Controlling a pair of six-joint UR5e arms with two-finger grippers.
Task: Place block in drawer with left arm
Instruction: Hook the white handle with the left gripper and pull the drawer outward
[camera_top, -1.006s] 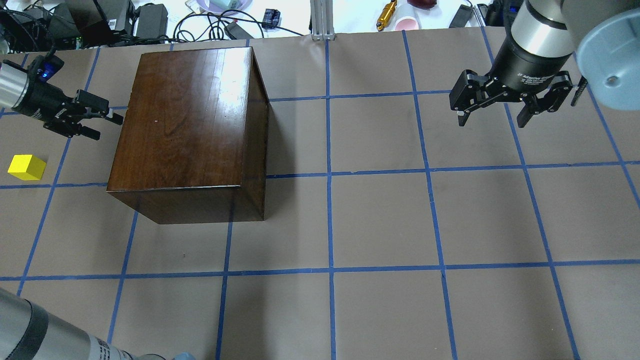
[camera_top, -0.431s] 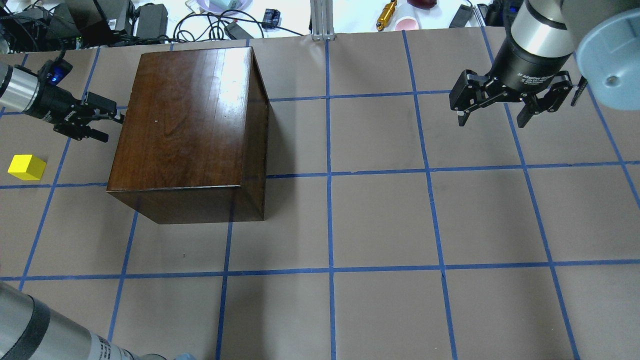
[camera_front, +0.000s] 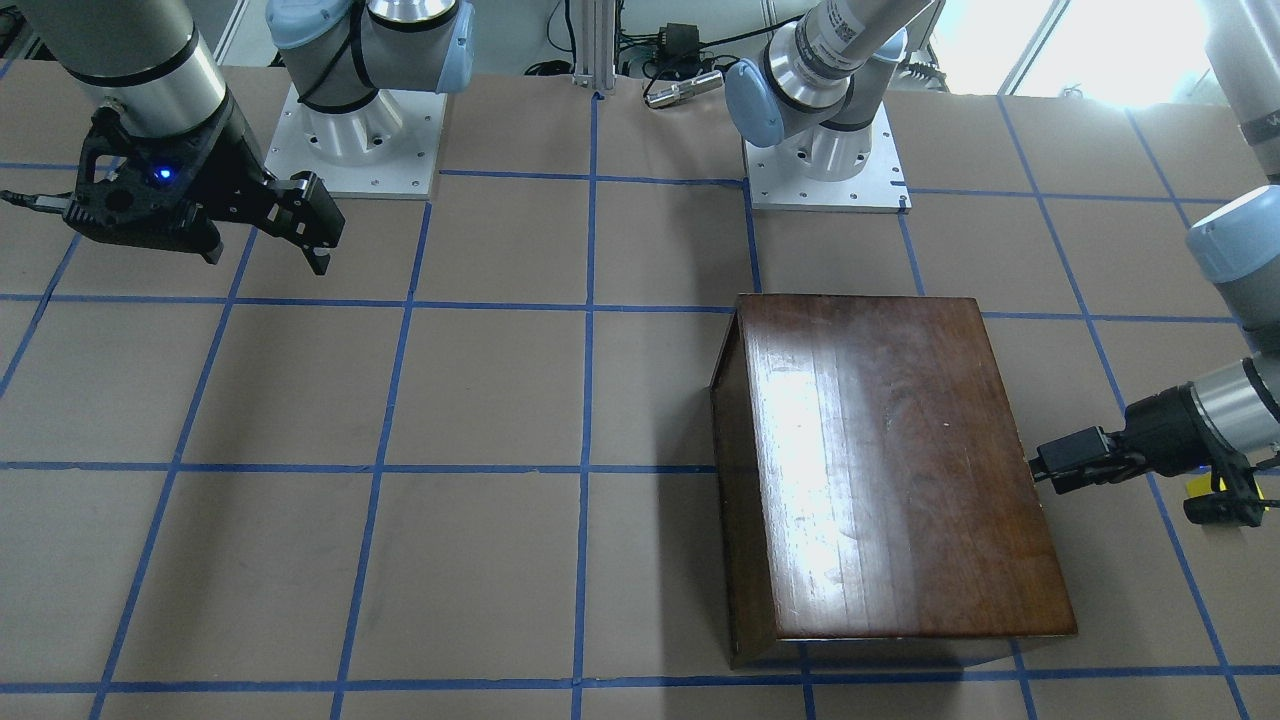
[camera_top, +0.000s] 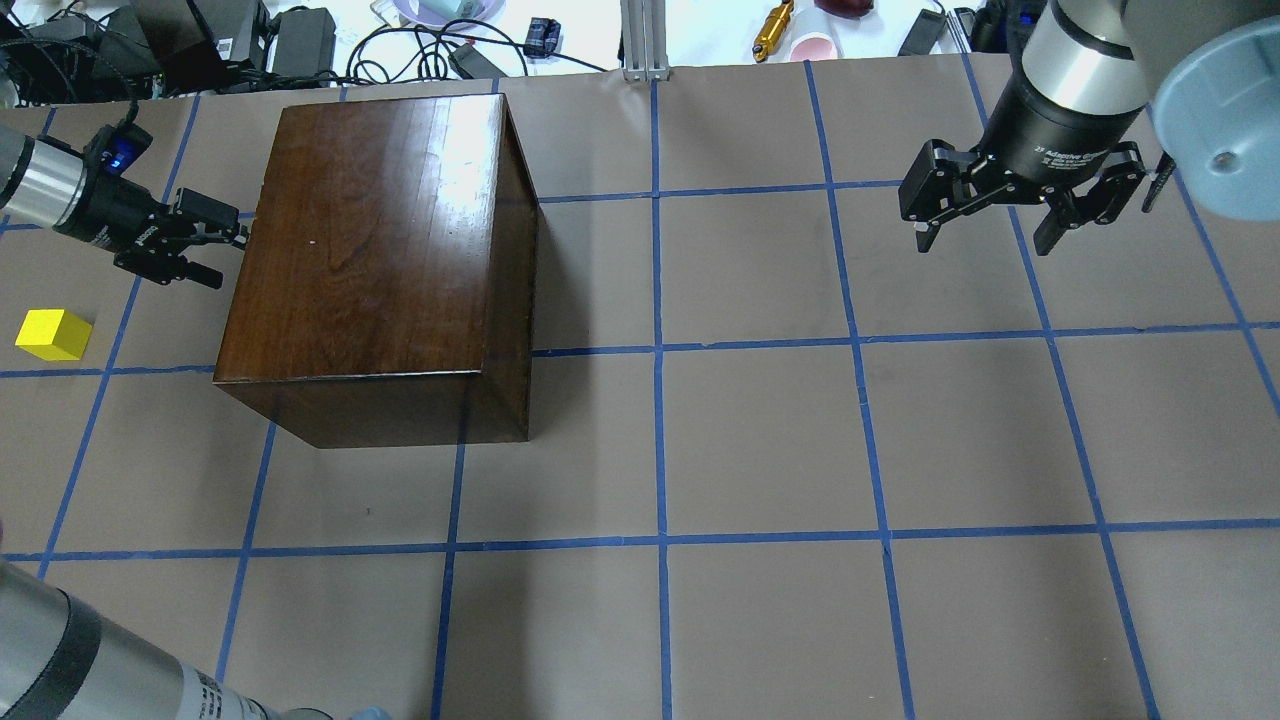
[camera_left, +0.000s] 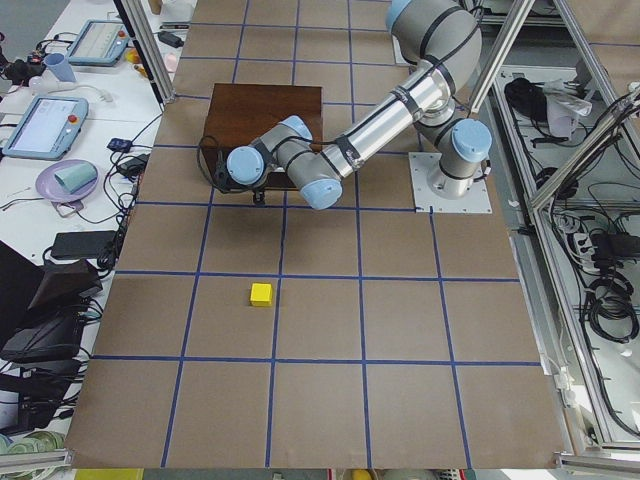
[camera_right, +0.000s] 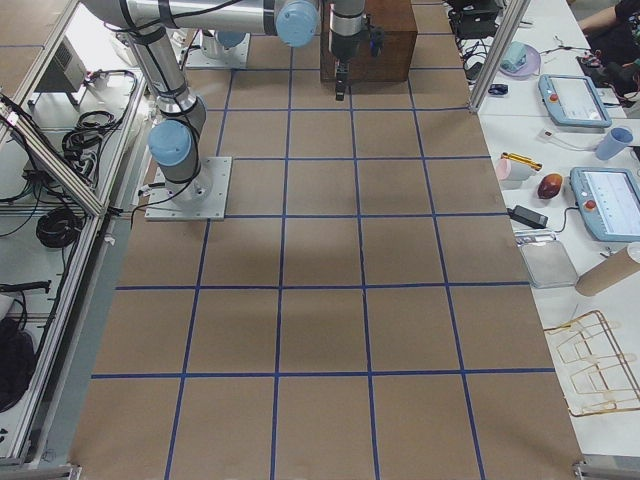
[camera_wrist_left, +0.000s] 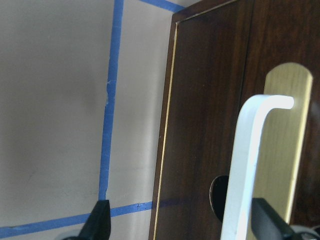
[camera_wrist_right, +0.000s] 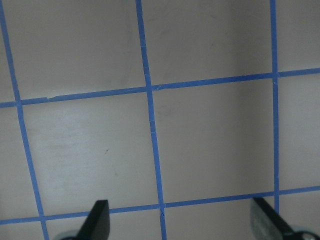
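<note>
Reaching toward the drawer front with the left gripper, with fingers spread wide and holding nothing. Judged as the opening step only: drawer front shut flush in the box, not yet pulled. Left to do: close on the pull, draw out the tray, release, fetch the block, lower it in.

Locating the pull from the left wrist view: between the two fingertips, close beside one finger and far from the other; contact not discernible. Mounted on a brass plate, ahead of the fingertips. Long axis of the pull: crosswise to the line joining the fingertips, so judged suited to a pinch across its thin section. Centre before closing, to avoid one-sided contact.

Locating the block: on the table, behind and to one side of the left fingers, well apart from them. Cube form, so no long axis; resting flat on one face.

Noting the right gripper: well apart from the box, with fingers wide and empty.
</note>
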